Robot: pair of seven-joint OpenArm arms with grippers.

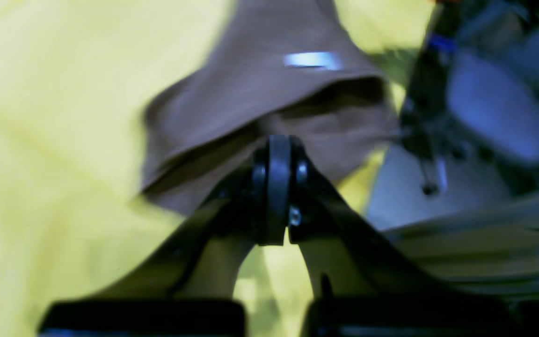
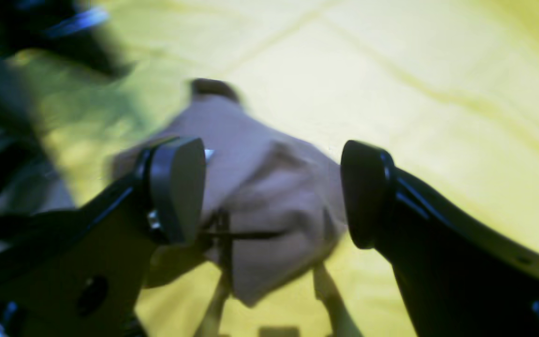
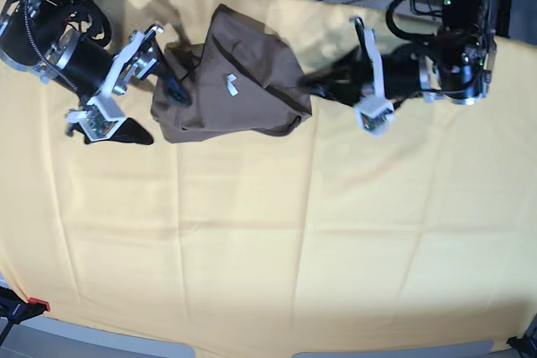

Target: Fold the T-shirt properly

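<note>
T-shirt [image 3: 231,85]: soft taupe-brown fabric, bunched and creased, white tag showing.
Yellow cloth [image 3: 268,241]: broad, faintly creased.
Left gripper [image 1: 276,154]: shut and empty, above T-shirt.
Right gripper [image 2: 274,196]: released, jaws spread.

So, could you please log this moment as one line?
T-shirt: bunched on yellow cloth, unfolded | left pincer: shut, empty, above T-shirt edge | right pincer: open, beside T-shirt | white tag: showing

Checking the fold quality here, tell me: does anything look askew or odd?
Yes. The T-shirt lies bunched and lopsided at the far edge of the yellow cloth, its white tag exposed, no corner held in the left gripper.
</note>
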